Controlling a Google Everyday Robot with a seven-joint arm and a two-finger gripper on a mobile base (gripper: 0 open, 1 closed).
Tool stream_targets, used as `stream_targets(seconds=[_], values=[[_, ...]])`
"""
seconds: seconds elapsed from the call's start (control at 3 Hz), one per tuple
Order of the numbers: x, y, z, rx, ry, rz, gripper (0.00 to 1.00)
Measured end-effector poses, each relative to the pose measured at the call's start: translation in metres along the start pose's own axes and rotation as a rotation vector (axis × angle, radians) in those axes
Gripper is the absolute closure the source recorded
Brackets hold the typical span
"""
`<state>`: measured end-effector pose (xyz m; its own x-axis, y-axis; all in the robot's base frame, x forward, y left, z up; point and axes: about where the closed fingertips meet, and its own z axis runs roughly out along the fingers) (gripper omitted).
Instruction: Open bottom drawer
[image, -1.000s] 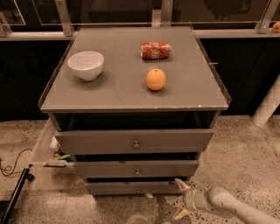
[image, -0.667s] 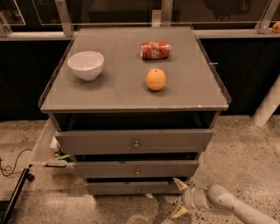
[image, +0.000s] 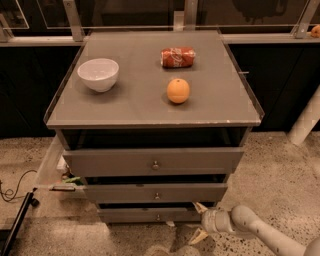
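Observation:
The bottom drawer is the lowest, narrowest grey front of the grey cabinet, with a small round metal knob. Above it are the middle drawer and the wide top drawer. My gripper is low at the bottom drawer's right end, on a pale arm coming in from the lower right. Its two light fingers are spread open, one up near the drawer's right corner, one down toward the floor. It holds nothing and is to the right of the knob.
On the cabinet top are a white bowl, an orange and a red can lying on its side. A black cable and small items lie on the speckled floor at the left. A white post stands at the right.
The gripper and arm have shifted slightly left toward the bottom drawer's right end. The drawers have not moved.

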<state>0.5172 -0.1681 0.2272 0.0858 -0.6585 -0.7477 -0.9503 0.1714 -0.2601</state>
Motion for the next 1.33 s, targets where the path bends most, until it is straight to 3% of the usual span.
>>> stream_targets(seconds=[0.67, 1.33], values=[[-0.002, -0.015, 0.018, 0.013, -0.001, -0.037, 0.0], [0.035, -0.025, 0.019, 0.068, 0.076, -0.045, 0.0]])
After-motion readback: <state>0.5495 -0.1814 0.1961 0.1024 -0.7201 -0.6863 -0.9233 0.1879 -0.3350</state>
